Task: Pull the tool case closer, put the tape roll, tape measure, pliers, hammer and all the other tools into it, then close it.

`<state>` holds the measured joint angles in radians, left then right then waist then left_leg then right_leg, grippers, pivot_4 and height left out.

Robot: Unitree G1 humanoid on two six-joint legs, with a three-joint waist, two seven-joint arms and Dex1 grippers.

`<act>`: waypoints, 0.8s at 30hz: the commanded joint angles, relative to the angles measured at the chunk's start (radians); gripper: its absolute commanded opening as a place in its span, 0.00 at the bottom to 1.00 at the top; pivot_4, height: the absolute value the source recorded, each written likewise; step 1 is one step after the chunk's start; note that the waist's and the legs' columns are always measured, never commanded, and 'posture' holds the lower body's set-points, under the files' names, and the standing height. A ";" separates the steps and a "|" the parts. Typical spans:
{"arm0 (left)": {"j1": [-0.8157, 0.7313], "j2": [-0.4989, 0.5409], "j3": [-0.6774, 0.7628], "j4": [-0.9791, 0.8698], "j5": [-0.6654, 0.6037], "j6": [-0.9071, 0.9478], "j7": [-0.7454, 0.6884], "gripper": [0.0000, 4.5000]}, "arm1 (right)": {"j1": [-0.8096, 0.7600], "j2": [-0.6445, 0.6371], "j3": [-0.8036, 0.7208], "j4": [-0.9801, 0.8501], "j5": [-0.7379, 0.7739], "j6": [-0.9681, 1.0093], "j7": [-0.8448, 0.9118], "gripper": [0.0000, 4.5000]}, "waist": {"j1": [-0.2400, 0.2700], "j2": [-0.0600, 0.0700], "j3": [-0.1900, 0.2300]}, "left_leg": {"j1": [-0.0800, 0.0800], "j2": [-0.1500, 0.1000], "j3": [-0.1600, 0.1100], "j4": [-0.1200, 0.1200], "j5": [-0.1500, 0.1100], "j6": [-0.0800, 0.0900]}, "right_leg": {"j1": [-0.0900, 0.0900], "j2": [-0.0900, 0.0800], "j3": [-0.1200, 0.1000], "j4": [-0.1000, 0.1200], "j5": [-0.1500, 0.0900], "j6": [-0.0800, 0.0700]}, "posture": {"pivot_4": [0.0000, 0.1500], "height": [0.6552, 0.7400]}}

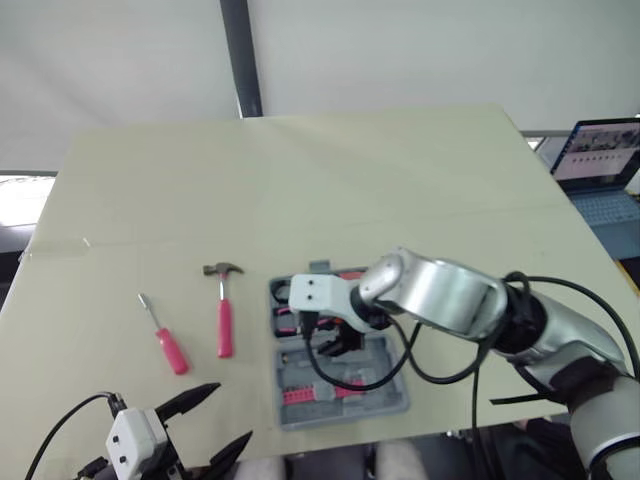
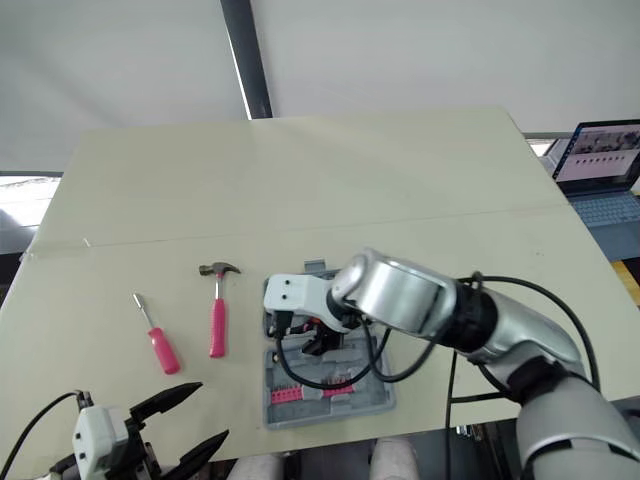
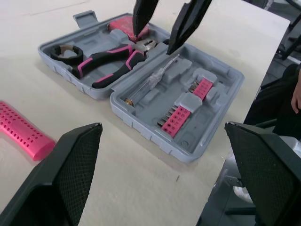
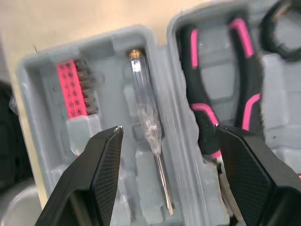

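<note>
Right gripper (image 4: 169, 129), fingers spread, hangs over the open tool case (image 1: 395, 405) at the table (image 1: 300, 180) edge; hammer (image 1: 224, 310) lies beside it.

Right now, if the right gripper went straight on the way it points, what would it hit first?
Probably the clear screwdriver lying in the open tool case, in line between the open jaws of the right gripper. One jaw might touch the pliers beside it; depth is unclear.
</note>
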<state>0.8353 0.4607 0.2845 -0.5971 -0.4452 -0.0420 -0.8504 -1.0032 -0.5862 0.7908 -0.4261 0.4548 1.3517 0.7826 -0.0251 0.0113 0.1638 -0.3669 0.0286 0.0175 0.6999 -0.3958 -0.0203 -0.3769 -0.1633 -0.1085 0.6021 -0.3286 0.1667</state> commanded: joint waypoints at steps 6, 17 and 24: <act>-0.040 0.019 -0.020 -0.029 -0.006 0.019 0.019 1.00 | 0.460 -0.114 -0.302 -0.088 -0.012 -0.550 0.095 0.01 | -0.002 -0.002 -0.001 | 0.001 0.000 0.002 0.000 0.000 0.000 | 0.000 0.000 0.000 -0.001 0.000 0.000 | 1.00 0.95; -0.065 0.032 -0.023 -0.046 -0.013 0.054 0.035 1.00 | 0.516 -0.071 -0.232 0.026 -0.154 -0.642 0.105 0.01 | 0.002 -0.003 -0.002 | 0.002 0.000 0.002 0.001 0.000 0.000 | 0.001 0.000 0.000 -0.001 0.000 0.000 | 1.00 0.95; -0.063 0.029 -0.029 -0.065 -0.010 0.068 0.047 1.00 | 0.500 -0.027 -0.197 0.059 -0.226 -0.632 0.102 0.01 | 0.001 -0.003 -0.002 | 0.002 0.000 0.002 0.001 0.000 0.000 | 0.001 0.000 0.000 -0.001 0.000 0.000 | 1.00 0.95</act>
<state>0.7660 0.4872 0.2566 -0.6243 -0.4463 0.0297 -0.8077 -0.4926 -0.6163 0.5885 -0.3622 0.2462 0.7251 0.8804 -0.0244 0.0087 0.1622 -0.3648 0.0289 0.0197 0.7006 -0.3957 -0.0203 -0.3755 -0.1635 -0.1084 0.6013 -0.3285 0.1667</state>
